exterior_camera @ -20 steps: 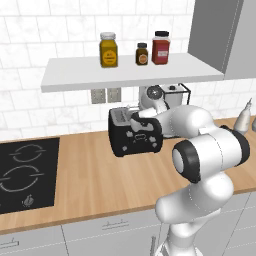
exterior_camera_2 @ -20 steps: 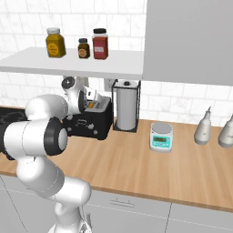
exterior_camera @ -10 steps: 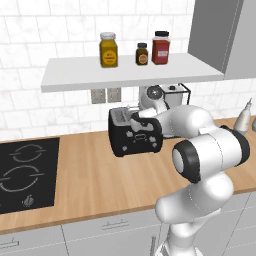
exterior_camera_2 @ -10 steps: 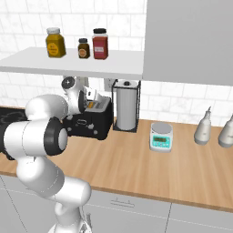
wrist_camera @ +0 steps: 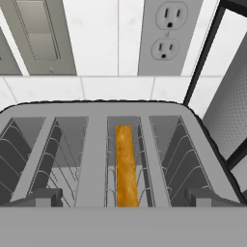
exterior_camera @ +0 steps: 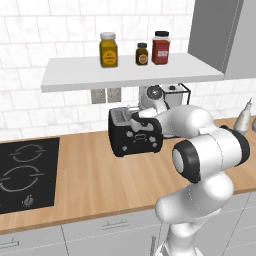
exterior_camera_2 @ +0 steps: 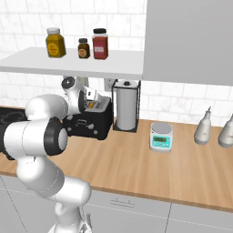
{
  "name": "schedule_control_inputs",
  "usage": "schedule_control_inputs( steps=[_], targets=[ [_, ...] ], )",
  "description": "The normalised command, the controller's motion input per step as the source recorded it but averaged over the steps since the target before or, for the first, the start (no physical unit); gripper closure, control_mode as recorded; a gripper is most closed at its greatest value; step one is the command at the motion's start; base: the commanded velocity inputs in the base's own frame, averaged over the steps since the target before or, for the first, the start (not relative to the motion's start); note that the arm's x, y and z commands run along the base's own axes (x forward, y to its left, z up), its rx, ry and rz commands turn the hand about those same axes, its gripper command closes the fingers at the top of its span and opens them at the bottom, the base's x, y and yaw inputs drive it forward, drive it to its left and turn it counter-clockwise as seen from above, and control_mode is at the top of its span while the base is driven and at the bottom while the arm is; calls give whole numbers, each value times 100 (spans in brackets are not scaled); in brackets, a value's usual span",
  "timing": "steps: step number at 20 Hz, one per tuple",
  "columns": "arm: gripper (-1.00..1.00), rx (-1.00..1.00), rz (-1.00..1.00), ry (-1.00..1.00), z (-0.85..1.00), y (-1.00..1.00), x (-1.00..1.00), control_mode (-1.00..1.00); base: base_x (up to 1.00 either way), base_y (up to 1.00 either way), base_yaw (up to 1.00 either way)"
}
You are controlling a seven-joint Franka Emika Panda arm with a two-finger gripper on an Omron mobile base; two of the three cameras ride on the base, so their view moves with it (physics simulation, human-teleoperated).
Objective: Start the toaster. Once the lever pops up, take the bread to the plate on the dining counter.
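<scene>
Hovering just above the toaster (wrist_camera: 120, 144), jaws spread wide and empty, with fingertips (wrist_camera: 41, 197) low at about 8 and 4 o'clock in the hand view. Bread (wrist_camera: 126, 166) sat deep in the third slot from the left, straight ahead at 12 o'clock of the gripper (wrist_camera: 123, 200), its long crust edge running from 6 to 12 o'clock along the slot. Judged already started, since the right-hand lever was down; toaster (exterior_camera: 135, 137) stood on the worktop (exterior_camera: 90, 185) below the shelf (exterior_camera: 125, 75).

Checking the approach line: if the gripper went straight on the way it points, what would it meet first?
Probably the bread standing in the toaster slot between the open fingertips; depth is hard to judge.
</scene>
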Motion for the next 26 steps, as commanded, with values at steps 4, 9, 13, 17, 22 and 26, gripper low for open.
schedule_control_inputs(
  steps=[4,9,13,17,22,26],
  targets=[
    [-100,0,0,0,0,0,0,-100,0,0,0],
    [-100,0,0,0,0,0,0,-100,0,0,0],
    [-100,0,0,0,0,0,0,-100,0,0,0],
    [-100,0,0,0,0,0,0,-100,0,0,0],
    [-100,0,0,0,0,0,0,-100,0,0,0],
    [-100,0,0,0,0,0,0,-100,0,0,0]
  ],
)
